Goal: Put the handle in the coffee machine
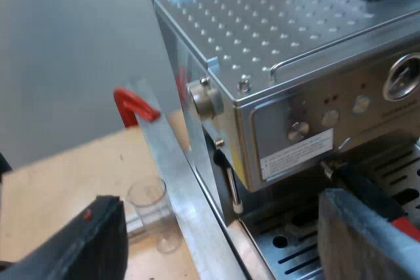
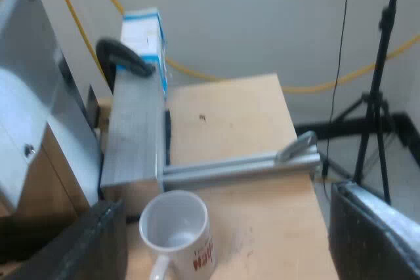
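Left arm: the left claw [image 1: 220, 227] has its fingers spread wide with nothing between them. It faces the front of the espresso machine [image 1: 275, 50], looking down on it from high up at its left front corner.
Task's thing: the dark handle [image 1: 364, 188] lies ahead of the left claw, just past the tip of one finger and not in the middle of the gap. Whether it touches that finger cannot be told.
Long axis: the handle slopes from a metal end tucked under the machine's front panel, down and outward toward the claw. Its red end [image 1: 407, 226] is the part nearest the claw.
Seating: it cannot be told whether the handle is locked into the machine or only offered up, because the metal head is hidden.
Right arm: the right claw [image 2: 226, 227] is also spread wide and empty, above a mug [image 2: 177, 227] on the table [image 2: 243, 122].
Nearer arm: the left, clearly.
Coming move, as a judgement: the left claw would likely need to shift sideways until the handle sits mid-gap, then close across its axis.
Bystander: a measuring glass [image 1: 149, 204] stands near the other finger, well apart from the handle.
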Motion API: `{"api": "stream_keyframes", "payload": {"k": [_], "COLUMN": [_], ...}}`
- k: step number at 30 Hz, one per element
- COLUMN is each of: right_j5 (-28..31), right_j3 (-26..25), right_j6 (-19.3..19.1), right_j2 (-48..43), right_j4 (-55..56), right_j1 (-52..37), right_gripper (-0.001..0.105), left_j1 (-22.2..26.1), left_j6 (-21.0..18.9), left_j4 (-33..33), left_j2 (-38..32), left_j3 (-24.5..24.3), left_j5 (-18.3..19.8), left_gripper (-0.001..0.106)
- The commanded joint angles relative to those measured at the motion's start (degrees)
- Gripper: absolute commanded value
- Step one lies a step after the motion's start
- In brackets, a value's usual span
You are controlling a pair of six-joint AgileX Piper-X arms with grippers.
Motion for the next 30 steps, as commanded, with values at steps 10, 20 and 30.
{"api": "stream_keyframes", "payload": {"k": [10, 20, 30], "right_j5": [0.2, -2.2, -9.6], "right_j3": [-0.5, -1.0, -0.4], "right_j6": [-3.8, -3.8, -6.3], "right_j2": [-14.7, -24.4, -24.3], "right_j4": [0.5, 12.9, 18.0], "right_j1": [-0.2, -0.2, -0.2], "right_gripper": [0.066, 0.066, 0.066], "left_j1": [0.2, 0.2, -0.3], "left_j6": [1.0, 1.0, 1.0], "left_j4": [3.9, 13.5, 21.7], "left_j2": [-15.4, -24.8, -30.6], "left_j3": [7.8, 11.6, 11.5], "left_j5": [-0.7, -0.7, -0.3], "left_gripper": [0.063, 0.063, 0.063]}}
